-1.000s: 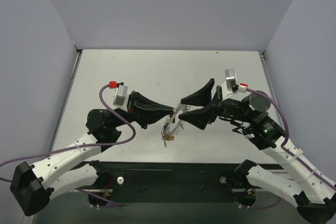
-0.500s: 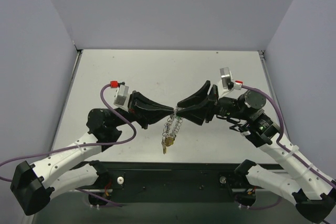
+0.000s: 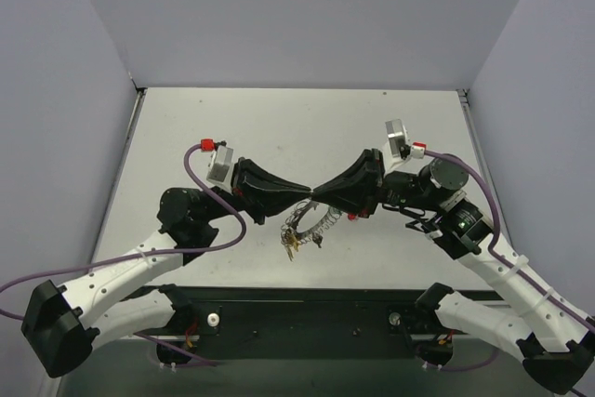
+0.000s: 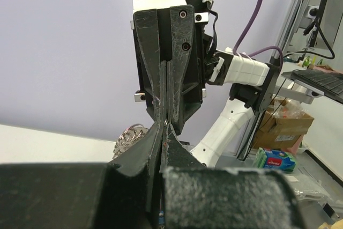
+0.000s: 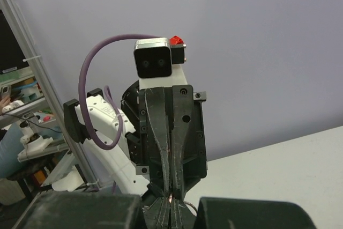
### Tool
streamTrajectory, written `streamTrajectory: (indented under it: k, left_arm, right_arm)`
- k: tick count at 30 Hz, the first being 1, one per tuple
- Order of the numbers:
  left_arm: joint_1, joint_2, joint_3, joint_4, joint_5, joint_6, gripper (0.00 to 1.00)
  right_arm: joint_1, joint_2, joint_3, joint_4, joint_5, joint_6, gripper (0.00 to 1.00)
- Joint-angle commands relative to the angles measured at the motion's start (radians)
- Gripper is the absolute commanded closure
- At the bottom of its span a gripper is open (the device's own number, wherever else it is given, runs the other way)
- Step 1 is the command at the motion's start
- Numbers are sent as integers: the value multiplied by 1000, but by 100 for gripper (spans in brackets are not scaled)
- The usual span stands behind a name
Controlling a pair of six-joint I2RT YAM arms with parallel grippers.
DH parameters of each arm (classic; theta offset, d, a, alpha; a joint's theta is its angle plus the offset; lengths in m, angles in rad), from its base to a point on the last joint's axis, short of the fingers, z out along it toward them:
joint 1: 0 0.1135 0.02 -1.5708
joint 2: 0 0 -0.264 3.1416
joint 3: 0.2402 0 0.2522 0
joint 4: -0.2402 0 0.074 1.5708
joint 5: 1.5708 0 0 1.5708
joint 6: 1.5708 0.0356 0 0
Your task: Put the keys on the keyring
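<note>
Overhead view looks down from behind; wrist views face closely where left claw (image 3: 308, 194) meets right claw (image 3: 322, 191).

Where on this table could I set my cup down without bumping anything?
The far half of the table, up to the back wall, is bare. The near middle is crowded: the left hand and right hand meet tip to tip, with the keyring hanging there.

The pale table (image 3: 279, 127) bears a black bar (image 3: 307, 309) along its near edge.
</note>
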Motion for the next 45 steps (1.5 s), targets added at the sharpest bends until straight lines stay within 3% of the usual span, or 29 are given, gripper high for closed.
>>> streamTrajectory:
  k: [1, 3, 4, 5, 7, 8, 15, 20, 26, 37, 45]
  left_arm:
    - [-6, -26, 79, -3, 18, 21, 99]
    - [-6, -53, 90, -89, -8, 87, 81]
    - [-4, -72, 103, -138, -24, 114, 54]
    - [1, -115, 110, -237, -40, 165, 38]
    - [8, -179, 133, -378, -96, 209, 18]
    - [16, -201, 142, -420, -113, 248, 16]
    - [30, -271, 170, -687, -145, 396, 15]
    - [48, -279, 140, -729, -162, 450, 15]
    - [59, -253, 137, -744, -116, 509, 16]
    - [65, -196, 146, -715, 22, 544, 26]
    - [65, -195, 142, -689, 7, 529, 30]
  right_arm:
    - [9, 19, 47, 7, -17, -29, 100]
    - [7, 8, 53, -14, -18, -41, 100]
    - [7, 6, 56, -26, -18, -49, 100]
    - [5, 3, 59, -39, -20, -55, 100]
    - [4, -7, 70, -80, -22, -78, 100]
    - [2, -7, 76, -103, -22, -89, 100]
    - [-10, -12, 104, -269, -80, -231, 100]
    - [-11, -21, 56, -269, -262, -393, 100]
    - [-11, -49, 3, -246, -360, -578, 100]
    - [-11, -55, -27, -191, -397, -621, 100]
    - [-11, -61, -40, -137, -321, -572, 100]
